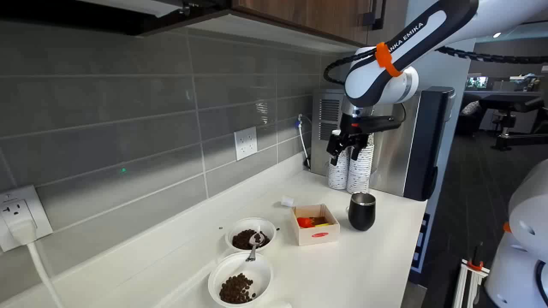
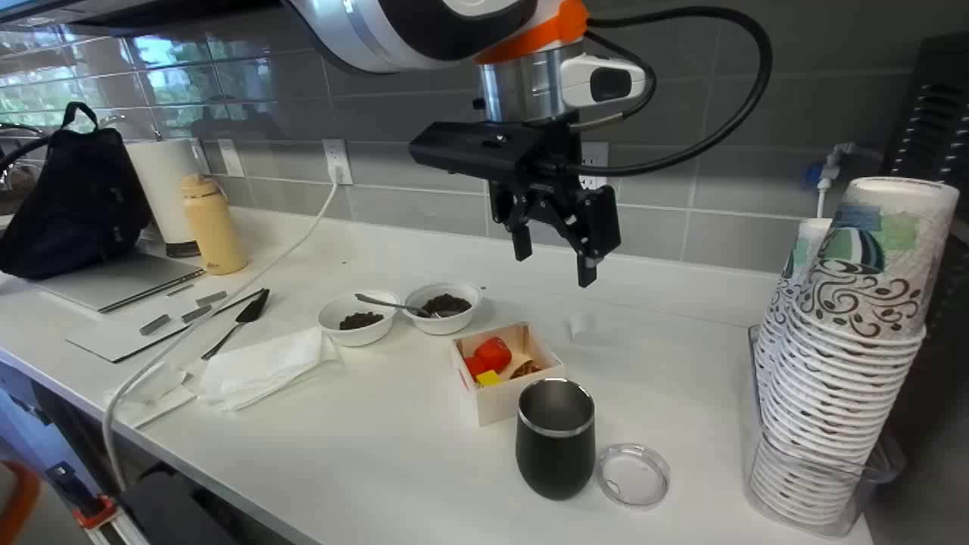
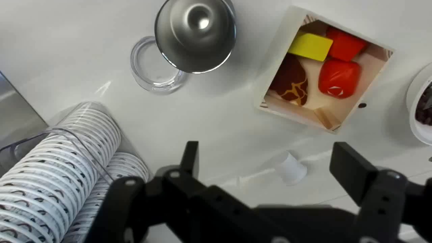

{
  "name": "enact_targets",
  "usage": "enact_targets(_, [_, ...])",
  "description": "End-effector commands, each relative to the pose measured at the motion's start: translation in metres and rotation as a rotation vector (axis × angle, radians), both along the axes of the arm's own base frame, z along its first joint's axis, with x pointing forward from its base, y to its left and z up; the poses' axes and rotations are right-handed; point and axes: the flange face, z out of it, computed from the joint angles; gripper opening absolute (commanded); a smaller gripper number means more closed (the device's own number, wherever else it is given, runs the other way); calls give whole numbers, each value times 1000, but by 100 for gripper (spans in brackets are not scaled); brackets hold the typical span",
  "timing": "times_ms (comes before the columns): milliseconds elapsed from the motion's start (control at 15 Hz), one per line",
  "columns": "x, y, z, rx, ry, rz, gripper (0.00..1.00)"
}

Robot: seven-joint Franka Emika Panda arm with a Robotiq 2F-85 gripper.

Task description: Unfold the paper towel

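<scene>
wrist view: the black two-fingered tool [image 3: 266, 157] is hanging above the white bench [image 3: 209, 118], its fingers [image 3: 352, 172] standing wide apart.
white folded paper towel [image 2: 265, 371]: in an exterior view, is lying on the bench, well apart from the tool, just beside a black-bladed spatula-like utensil [image 2: 253, 308].
pale square box [image 2: 503, 401]: is holding red, yellow and brown pieces [image 2: 493, 353], standing near a black silver-rimmed tumbler [image 2: 555, 458].
two white round bowls [image 2: 445, 326]: are holding dark beans [image 2: 448, 304], a grey metal spoon [image 2: 380, 302] resting across both.
small white cylinder [image 3: 291, 169]: is lying on the bench near the box.
</scene>
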Motion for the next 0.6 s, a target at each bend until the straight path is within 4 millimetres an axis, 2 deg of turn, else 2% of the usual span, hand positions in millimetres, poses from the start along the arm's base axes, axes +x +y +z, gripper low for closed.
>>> enact_targets(0, [0,0,0,0,1,0,100])
enact_targets(200, [-1,12,-4,9,2,31,100])
enact_targets(333, [-2,33,-8,22,13,84,100])
enact_targets(533, [-6,82,-12,33,40,191,100])
